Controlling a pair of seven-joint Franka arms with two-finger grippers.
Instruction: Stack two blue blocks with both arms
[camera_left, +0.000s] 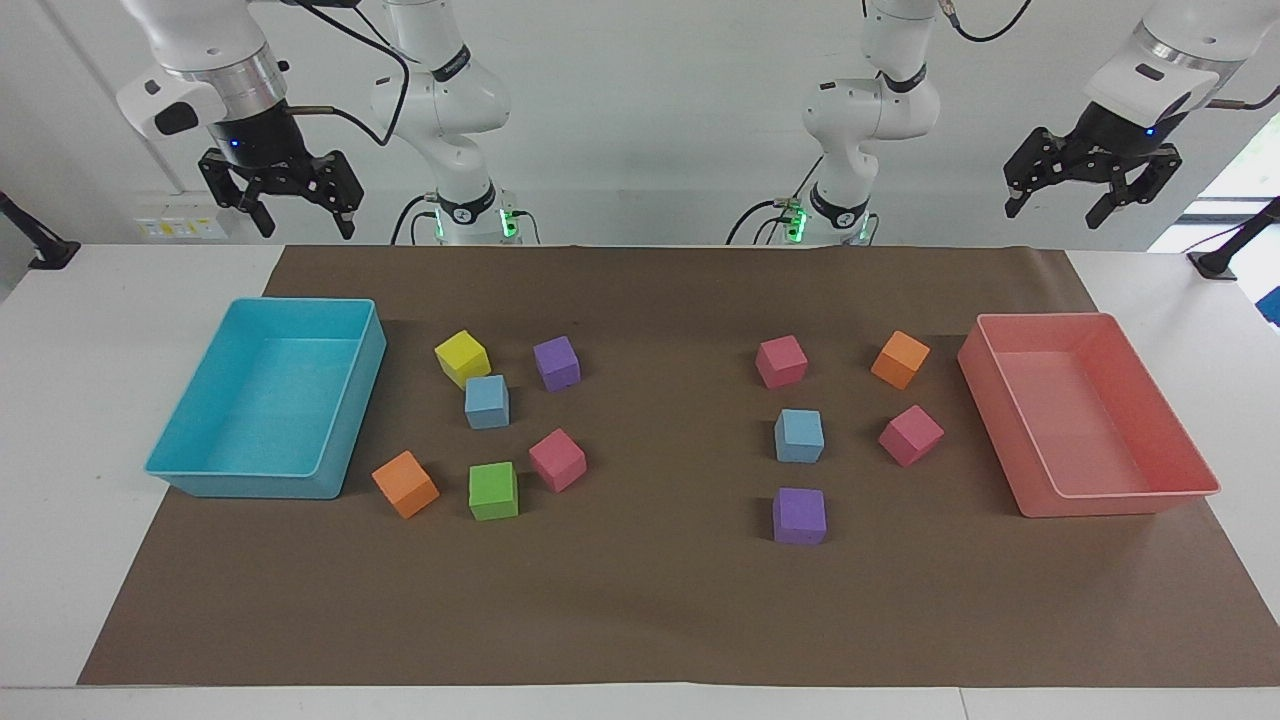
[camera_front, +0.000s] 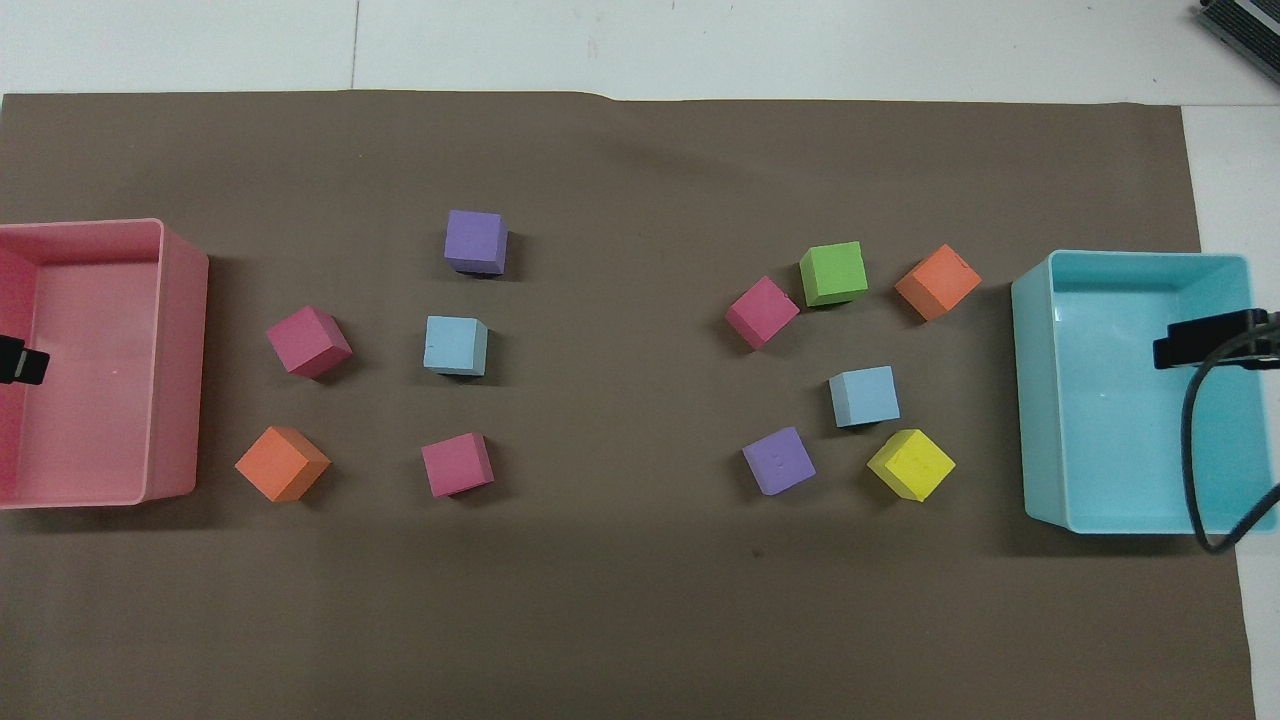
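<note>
Facing view shows both arms waiting high at the top of the frame, clear of the table. At upper left the right gripper (camera_left: 295, 210) hangs with its fingers spread wide and nothing between them; at upper right the left gripper (camera_left: 1090, 195) hangs the same way, wide and empty. A brown mat (camera_left: 660, 610) covers the table. Of the 2 blue blocks, 1 blue block (camera_left: 487, 402) sits left of centre, nearly touching a yellow cube (camera_left: 462, 358) just above it, with a purple cube (camera_left: 557, 362) to its upper right. Below it lie an orange cube (camera_left: 405, 484), a green cube (camera_left: 494, 491) and a pink cube (camera_left: 557, 460). A turquoise tray (camera_left: 180, 470) fills the left of the frame. The other blue block (camera_left: 799, 436) sits right of centre, apart from its neighbours: a pink cube (camera_left: 781, 361) above, a purple cube (camera_left: 799, 516) below, a pink cube (camera_left: 911, 435) to the right and an orange cube (camera_left: 900, 359) at upper right. A pink tray (camera_left: 1190, 480) lies at the right of the frame. Both blue blocks rest flat on the mat, well apart from each other, not yet stacked. In the overhead view only a fingertip of each gripper shows, at the left and right edges over the trays.
</note>
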